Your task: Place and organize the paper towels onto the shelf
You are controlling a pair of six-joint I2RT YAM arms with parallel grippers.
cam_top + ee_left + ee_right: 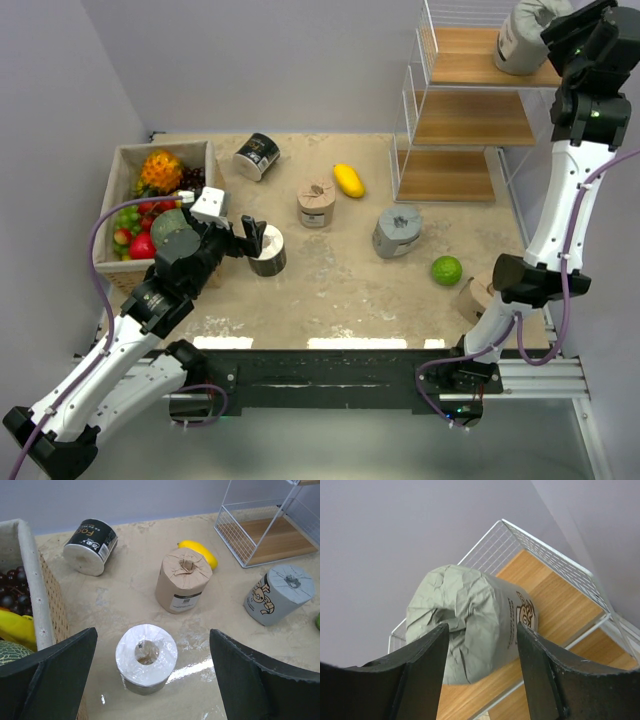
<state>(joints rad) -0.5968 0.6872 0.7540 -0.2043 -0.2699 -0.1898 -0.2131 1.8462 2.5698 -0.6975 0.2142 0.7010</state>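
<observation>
- Shelf (470,110) stands at the back right of the table (330,300): three wooden boards in a white wire frame.
- Fruit box (122,158) sits at the left edge, next to your left arm.
- Right gripper (482,626) is up at the shelf's top board. Its jaws are parted with nothing pinched between them.
- Your right fingers stand in front of the gathered end of the shelved grey roll (480,605), which stands upright on that top board.
- Left gripper (152,631) is released, jaws spread wide. It hovers above the upright black roll (146,655).
- That roll stands white end up, just right of the fruit box, and your fingers are not touching it.
- Second black roll (257,156) lies on its side near the back, close to the box.
- Tan roll (316,204) stands upright mid-table.
- Loose grey roll (398,232) stands right of it, in front of the shelf.
- Second tan roll (478,293) sits near right, partly hidden behind your right arm.
- Yellow fruit (348,180) lies just beside the mid-table tan roll.
- Green fruit (447,270) lies just beside the hidden one.
</observation>
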